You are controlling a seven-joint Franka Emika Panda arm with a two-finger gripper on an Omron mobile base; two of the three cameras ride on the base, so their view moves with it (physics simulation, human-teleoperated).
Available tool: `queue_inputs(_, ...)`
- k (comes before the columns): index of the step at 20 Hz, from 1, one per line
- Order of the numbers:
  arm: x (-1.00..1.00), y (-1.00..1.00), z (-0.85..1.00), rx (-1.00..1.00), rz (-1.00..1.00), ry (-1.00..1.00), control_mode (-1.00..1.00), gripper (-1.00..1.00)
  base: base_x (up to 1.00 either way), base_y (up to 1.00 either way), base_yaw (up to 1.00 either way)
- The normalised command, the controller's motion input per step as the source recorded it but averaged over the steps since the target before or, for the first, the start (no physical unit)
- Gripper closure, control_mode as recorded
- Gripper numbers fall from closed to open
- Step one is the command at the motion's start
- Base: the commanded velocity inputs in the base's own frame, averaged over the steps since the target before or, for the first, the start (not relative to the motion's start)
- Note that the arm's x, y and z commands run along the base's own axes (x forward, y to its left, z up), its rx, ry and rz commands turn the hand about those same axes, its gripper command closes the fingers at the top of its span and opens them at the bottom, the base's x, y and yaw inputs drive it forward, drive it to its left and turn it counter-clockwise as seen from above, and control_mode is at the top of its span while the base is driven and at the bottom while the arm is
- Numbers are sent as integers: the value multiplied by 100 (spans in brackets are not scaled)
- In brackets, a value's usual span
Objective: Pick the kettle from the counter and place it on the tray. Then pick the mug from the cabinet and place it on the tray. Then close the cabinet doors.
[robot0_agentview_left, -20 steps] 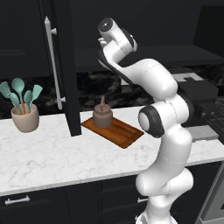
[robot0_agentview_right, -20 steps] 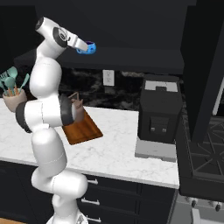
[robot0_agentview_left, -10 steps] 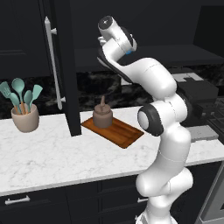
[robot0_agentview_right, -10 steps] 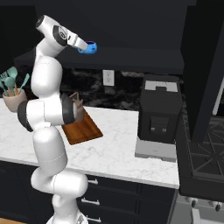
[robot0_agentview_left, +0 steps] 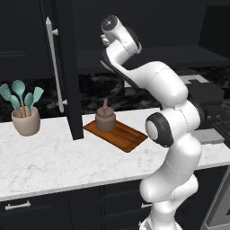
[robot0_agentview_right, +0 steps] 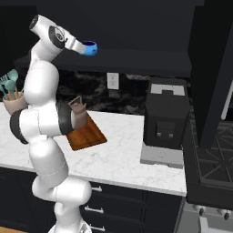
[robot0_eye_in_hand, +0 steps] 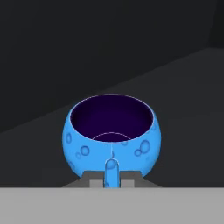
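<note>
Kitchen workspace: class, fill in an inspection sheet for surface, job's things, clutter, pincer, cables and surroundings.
Surface: white marble counter, dark drawers below.
Job's things: kettle stands on the tray; blue mug upright in the pincer, off the cabinet shelf; cabinet door open.
Clutter: utensil pot with teal utensils.
Pincer: pincer shut on the mug's handle.
Cables: nothing seen.
Surroundings: black coffee machine, wall outlet, stove.

The gripper [robot0_eye_in_hand: 112, 183] moves the blue mug [robot0_eye_in_hand: 113, 138] off the cabinet [robot0_agentview_right: 136, 59] shelf, its fingers now pinched on the mug's small side handle, no longer spread.
</note>
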Motion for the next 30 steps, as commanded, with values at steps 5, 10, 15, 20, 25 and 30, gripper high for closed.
queue_inputs(5,-55,0,-2,6,0,-12,-100,100,0,0,0)
queue_inputs(10,-67,-2,10,7,0,2,-100,100,0,0,0)
queue_inputs(15,-82,0,6,0,3,4,-100,100,0,0,0)
queue_inputs(20,-94,0,0,0,20,0,-100,100,0,0,0)
queue_inputs(25,-90,-4,2,0,31,0,-100,100,0,0,0)
queue_inputs(30,-77,-7,4,0,40,0,-100,100,0,0,0)
